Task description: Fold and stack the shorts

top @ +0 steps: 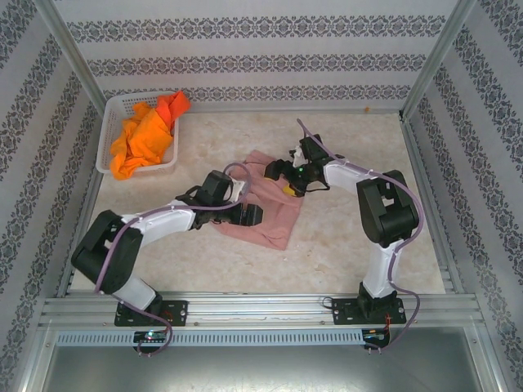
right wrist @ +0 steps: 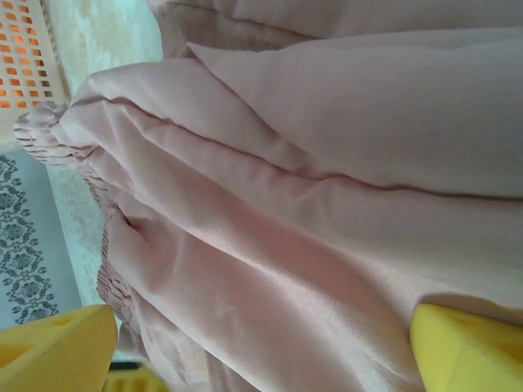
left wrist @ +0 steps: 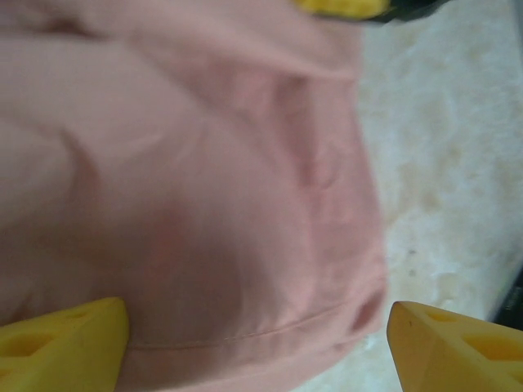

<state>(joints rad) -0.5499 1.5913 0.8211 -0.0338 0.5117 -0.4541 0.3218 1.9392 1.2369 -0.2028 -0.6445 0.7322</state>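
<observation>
A dusty pink pair of shorts (top: 274,214) lies wrinkled and partly folded on the middle of the table. My left gripper (top: 250,215) hovers low over its left side, open. In the left wrist view the yellow fingertips (left wrist: 69,343) stand wide apart over the pink cloth (left wrist: 204,180) and its hem, holding nothing. My right gripper (top: 283,175) is at the shorts' far edge, also open. In the right wrist view its fingers (right wrist: 466,351) straddle the folds of pink cloth (right wrist: 310,204) near the gathered waistband. Bright orange shorts (top: 145,137) lie heaped in the basket.
The white perforated basket (top: 109,122) stands at the back left corner; its wall (right wrist: 24,49) appears in the right wrist view too. Patterned walls and metal posts enclose the table. Bare marble-patterned tabletop (top: 359,261) lies to the right and in front of the shorts.
</observation>
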